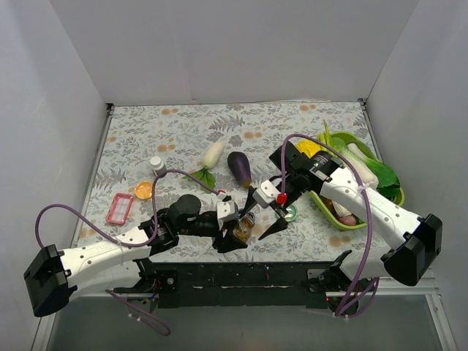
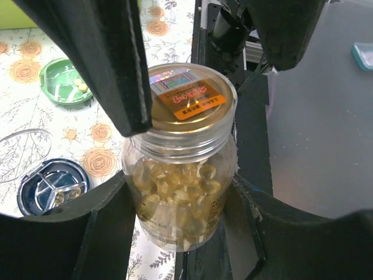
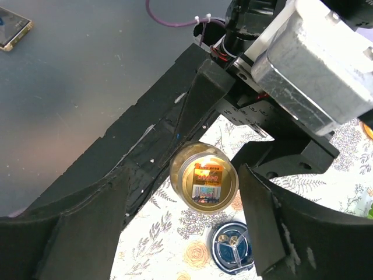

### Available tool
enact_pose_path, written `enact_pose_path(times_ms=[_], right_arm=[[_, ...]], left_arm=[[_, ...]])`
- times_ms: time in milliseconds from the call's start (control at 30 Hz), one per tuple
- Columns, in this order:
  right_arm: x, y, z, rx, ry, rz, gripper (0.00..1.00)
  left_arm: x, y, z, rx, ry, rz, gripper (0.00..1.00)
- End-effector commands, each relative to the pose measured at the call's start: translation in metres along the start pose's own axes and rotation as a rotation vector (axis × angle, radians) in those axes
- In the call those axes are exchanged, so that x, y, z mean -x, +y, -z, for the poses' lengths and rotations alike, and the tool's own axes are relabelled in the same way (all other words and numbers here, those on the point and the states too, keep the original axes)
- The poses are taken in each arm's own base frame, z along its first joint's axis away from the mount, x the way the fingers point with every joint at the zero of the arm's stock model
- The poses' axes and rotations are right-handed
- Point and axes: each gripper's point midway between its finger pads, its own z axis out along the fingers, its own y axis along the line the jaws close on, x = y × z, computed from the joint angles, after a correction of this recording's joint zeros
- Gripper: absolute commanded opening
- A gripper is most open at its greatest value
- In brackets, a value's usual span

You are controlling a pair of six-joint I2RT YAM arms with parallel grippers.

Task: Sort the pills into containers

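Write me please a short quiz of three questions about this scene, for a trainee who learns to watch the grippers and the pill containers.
1. True or false: the yellowish cap is on the clear amber bottle of capsules.
2. Which gripper holds that bottle by its body? A. left B. right C. neither
3. Fill in: the round dark-blue tin is divided inside into ___ sections.

Key
1. True.
2. A. The left gripper is shut on the bottle; the right gripper stands open around the cap.
3. Three.
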Motion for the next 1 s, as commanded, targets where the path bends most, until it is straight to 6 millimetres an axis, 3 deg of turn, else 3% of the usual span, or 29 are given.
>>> enact_pose_path(times_ms=[0, 267, 433, 567, 633, 700, 833, 967], right_arm=[[0.008, -0.003, -0.004, 0.008, 0.012, 0.007, 0.76], [-0.005, -0.018, -0.005, -0.059, 0.078, -0.104, 0.52], [-0.012, -0.025, -0.004, -0.126, 0.099, -0.179, 0.43], [-0.016, -0.04, -0.002, -0.21, 0.107, -0.275, 0.22], [-0.022, -0.052, -0.003, -0.277, 0.101, -0.388, 0.16], [-0.03, -0.063, 0.001, -0.363, 0.084, -0.564, 0.03], [-0.055, -0.084, 0.008, -0.498, 0.091, -0.722, 0.01], [-0.053, -0.087, 0.01, -0.51, 0.054, -0.776, 0.02]], left_arm=[[0.027, -0.008, -0.002, -0.053, -0.054, -0.031, 0.0], [0.037, -0.003, 0.002, -0.015, -0.107, -0.034, 0.0], [0.052, 0.006, 0.009, 0.053, -0.206, -0.029, 0.0], [0.068, 0.026, 0.014, 0.176, -0.291, -0.019, 0.0], [0.077, 0.043, 0.017, 0.267, -0.339, -0.012, 0.0], [0.081, 0.054, 0.016, 0.32, -0.367, 0.001, 0.0], [0.089, 0.086, 0.017, 0.477, -0.415, 0.04, 0.0], [0.086, 0.105, 0.012, 0.556, -0.388, 0.05, 0.0]])
